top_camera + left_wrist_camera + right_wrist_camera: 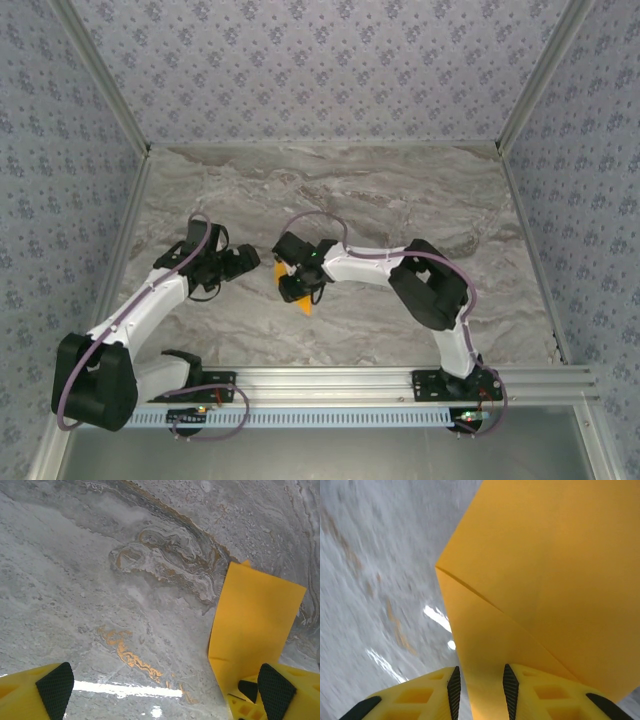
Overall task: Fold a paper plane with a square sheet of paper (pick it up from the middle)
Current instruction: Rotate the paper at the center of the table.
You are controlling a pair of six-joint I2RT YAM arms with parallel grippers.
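Grey marble-look bench (400, 190) in a booth w/ blue-grey floral-print walls (320, 60); metal rail (350, 382) runs along the near edge. Left arm (150, 290) angles in toward centre, its tool (247, 260) released, jaws spread wide above bare bench; right arm (430, 285) bends at the elbow & reaches left to centre, its tool (481, 690) opening over the orange paper (545, 580). Paper is creased, lying under the right tool's parted pads near bench centre, just beside one finger of the left tool, not gripped by it.
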